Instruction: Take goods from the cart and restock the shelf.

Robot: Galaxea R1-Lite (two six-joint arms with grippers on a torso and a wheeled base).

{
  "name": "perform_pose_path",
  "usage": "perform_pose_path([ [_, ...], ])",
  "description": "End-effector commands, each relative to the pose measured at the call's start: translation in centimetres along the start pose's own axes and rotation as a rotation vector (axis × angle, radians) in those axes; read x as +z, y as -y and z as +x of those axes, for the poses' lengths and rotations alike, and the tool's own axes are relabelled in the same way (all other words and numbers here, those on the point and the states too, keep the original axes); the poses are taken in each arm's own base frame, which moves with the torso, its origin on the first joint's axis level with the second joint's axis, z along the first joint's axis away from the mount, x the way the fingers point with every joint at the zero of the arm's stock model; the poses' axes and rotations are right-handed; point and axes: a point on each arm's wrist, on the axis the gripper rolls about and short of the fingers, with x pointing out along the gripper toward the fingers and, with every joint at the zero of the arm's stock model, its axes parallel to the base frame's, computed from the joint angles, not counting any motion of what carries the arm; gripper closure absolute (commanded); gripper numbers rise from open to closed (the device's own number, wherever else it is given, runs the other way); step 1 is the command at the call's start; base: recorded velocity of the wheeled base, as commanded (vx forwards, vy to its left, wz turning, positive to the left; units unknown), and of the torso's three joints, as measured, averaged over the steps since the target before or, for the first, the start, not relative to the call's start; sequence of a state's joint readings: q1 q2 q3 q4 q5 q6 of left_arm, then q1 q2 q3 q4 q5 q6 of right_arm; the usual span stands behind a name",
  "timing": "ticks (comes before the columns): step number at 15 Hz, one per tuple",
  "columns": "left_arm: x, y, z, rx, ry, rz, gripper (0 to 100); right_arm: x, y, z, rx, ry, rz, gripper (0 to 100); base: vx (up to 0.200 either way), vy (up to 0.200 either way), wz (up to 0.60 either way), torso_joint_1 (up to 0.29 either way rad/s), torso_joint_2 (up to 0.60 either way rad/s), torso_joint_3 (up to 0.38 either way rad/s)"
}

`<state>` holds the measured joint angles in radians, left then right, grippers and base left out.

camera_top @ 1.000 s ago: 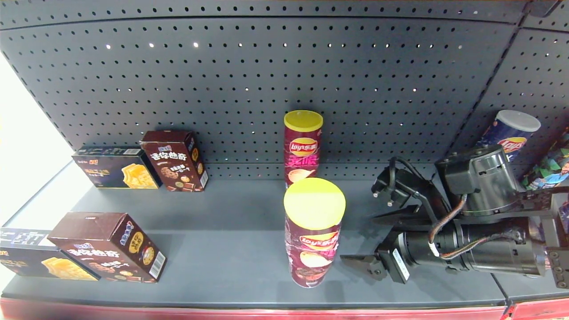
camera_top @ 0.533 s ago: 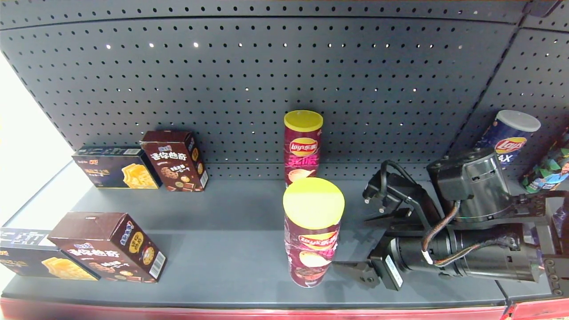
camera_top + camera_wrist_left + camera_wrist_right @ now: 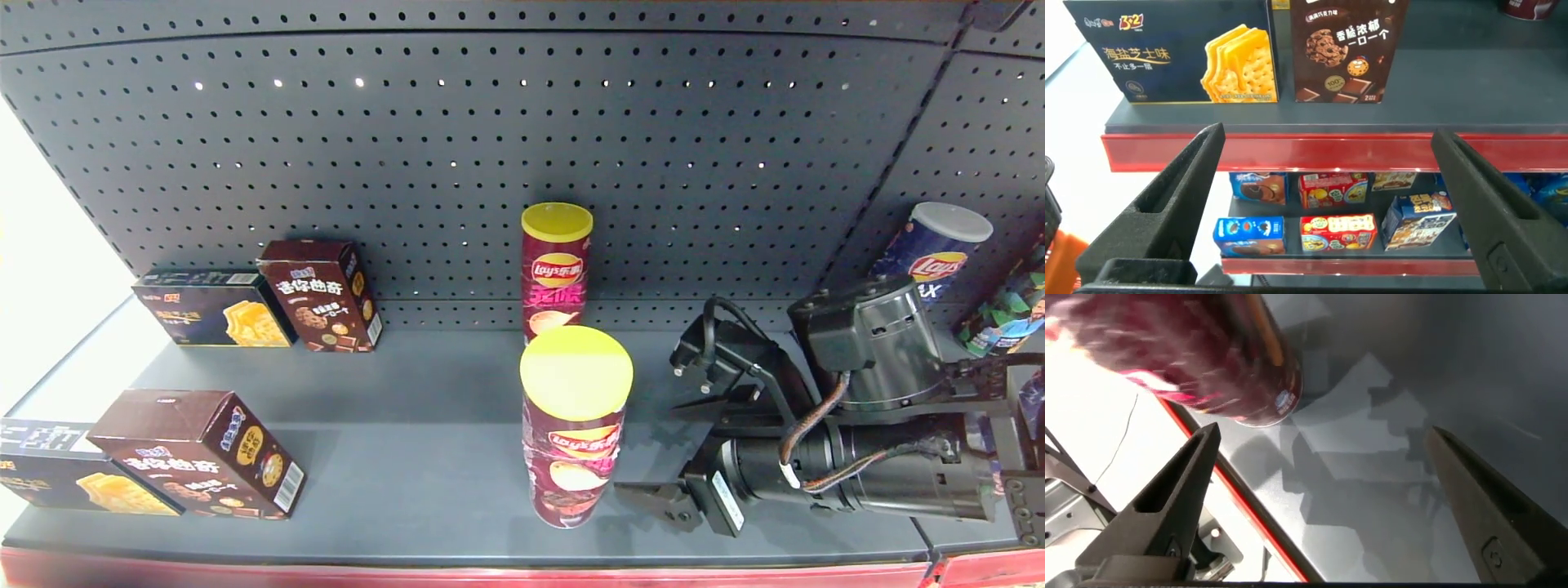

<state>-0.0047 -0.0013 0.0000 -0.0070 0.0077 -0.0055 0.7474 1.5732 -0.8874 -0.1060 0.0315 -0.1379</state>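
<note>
Both gaping, empty — left end effector (image 3: 1327, 132); right end effector (image 3: 657, 449) beside can (image 3: 575, 425)

Ahead of me a dark perforated back panel (image 3: 457, 147) spans twelve o'clock; at ten o'clock a navy cracker box (image 3: 214, 308) stands against a brown cookie box (image 3: 322, 294); at eight o'clock, nearer me, a second brown box (image 3: 204, 453) sits just beside a second navy box (image 3: 57, 478); at two o'clock I see a blue can (image 3: 935, 245) with a grey lid; a red strip (image 3: 408, 576) trims the shelf (image 3: 408, 408) at six o'clock; small colourful packs (image 3: 1335, 233) line the tier below.
</note>
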Motion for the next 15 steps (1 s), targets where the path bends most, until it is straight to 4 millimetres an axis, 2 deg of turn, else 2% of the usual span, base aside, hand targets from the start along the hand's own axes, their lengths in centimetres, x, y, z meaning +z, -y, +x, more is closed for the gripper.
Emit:
perform_pose_path([
  [1,0.0,0.0,0.0,0.000,-0.001,-0.001,0,0.1,0.2,-0.2,-0.007,0.008,0.004,0,0.000,0.000,0.00,0.000,0.00,0.000],
  [6,0.0,0.0,0.0,0.000,-0.001,-0.001,0,0.2,0.9,0.2,-0.026,0.002,0.015,0,0.000,0.000,0.00,0.000,0.00,0.000],
  [15,0.0,0.0,0.0,0.000,-0.001,-0.002,0,0.3,0.1,0.8,0.001,-0.006,-0.001,0,0.000,0.000,0.00,0.000,0.00,0.000],
])
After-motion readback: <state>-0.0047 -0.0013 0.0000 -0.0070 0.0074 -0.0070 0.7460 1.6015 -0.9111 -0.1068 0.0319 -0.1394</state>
